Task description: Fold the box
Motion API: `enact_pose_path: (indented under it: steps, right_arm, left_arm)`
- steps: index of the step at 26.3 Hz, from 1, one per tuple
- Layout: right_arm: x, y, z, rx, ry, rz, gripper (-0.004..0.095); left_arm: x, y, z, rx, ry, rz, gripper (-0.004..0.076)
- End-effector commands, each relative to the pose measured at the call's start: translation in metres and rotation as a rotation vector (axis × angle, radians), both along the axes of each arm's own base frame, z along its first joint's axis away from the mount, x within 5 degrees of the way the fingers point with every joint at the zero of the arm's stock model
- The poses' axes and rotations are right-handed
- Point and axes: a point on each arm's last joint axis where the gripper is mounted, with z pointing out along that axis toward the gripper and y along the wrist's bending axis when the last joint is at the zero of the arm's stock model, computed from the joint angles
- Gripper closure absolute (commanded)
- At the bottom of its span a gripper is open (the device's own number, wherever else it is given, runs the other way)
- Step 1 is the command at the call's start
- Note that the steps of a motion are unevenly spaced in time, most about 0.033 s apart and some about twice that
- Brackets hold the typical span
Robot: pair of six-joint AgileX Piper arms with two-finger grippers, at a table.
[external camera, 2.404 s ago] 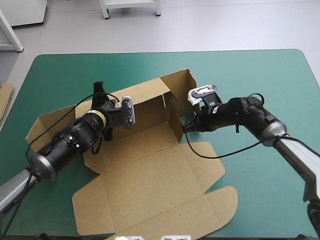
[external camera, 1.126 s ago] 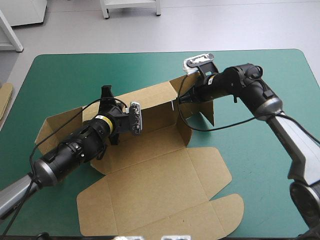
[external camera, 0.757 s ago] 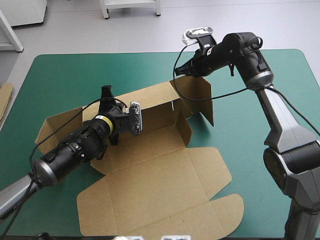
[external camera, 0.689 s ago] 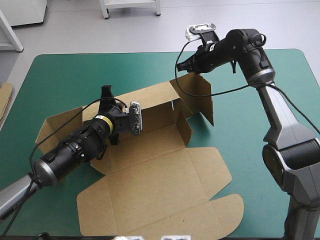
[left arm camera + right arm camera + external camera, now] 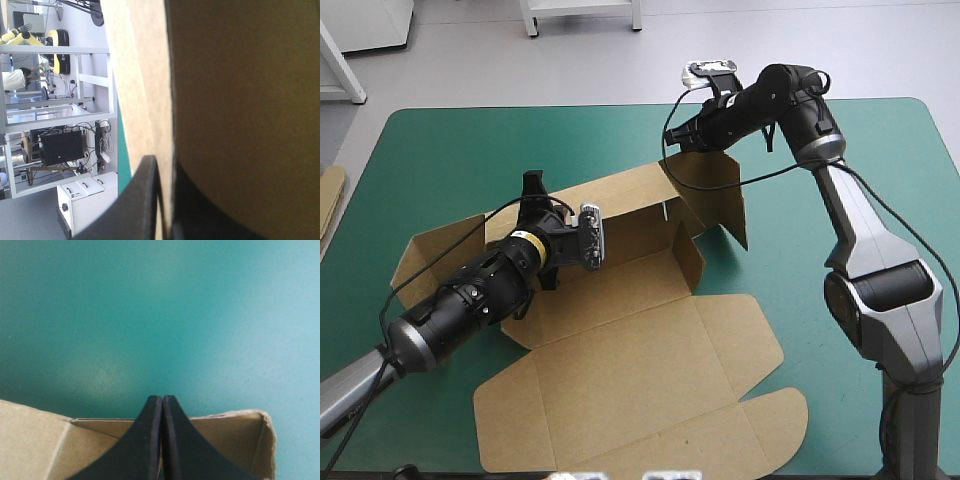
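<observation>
Box sits on the bench, lid flat toward the near edge, back wall raised. Left gripper has its jaws all but closed on that wall's edge, board between them. Right gripper hovers over the upright flap at the far right corner, jaws pressed together, holding nothing.

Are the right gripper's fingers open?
No. The right gripper is shut, fingers meeting in one pointed arch by the box.
</observation>
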Motion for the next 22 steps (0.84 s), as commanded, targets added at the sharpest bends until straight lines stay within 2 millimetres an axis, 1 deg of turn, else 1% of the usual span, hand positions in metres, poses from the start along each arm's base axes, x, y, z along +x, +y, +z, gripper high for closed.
enact_pose_path:
  steps: [1,3,5,7,11,15,22]
  right_arm:
    - [-0.015,-0.005,0.049,0.078,-0.153,-0.007,0.0908]
    - [-0.015,-0.005,0.059,0.101,-0.199,-0.012,0.0908]
    - [-0.014,-0.006,0.064,0.107,-0.234,-0.026,0.0908]
    - [-0.011,-0.005,0.058,0.099,-0.216,-0.023,0.0908]
    - [-0.001,-0.002,0.039,0.076,-0.164,-0.024,0.0908]
    - [-0.001,-0.002,0.034,0.066,-0.134,-0.024,0.0908]
    - [-0.005,-0.006,0.027,-0.005,-0.064,-0.020,0.0908]
  left_arm:
    - [-0.003,-0.002,0.000,-0.062,0.038,0.033,0.0732]
    - [-0.003,-0.002,0.000,-0.062,0.039,0.035,0.0732]
    - [-0.003,-0.001,0.000,-0.059,0.037,0.034,0.0732]
    - [-0.003,-0.002,0.001,-0.060,0.036,0.033,0.0732]
    - [-0.003,-0.002,0.001,-0.060,0.036,0.033,0.0732]
    - [-0.003,-0.002,0.001,-0.060,0.036,0.033,0.0732]
    - [-0.003,-0.002,0.001,-0.060,0.036,0.033,0.0732]
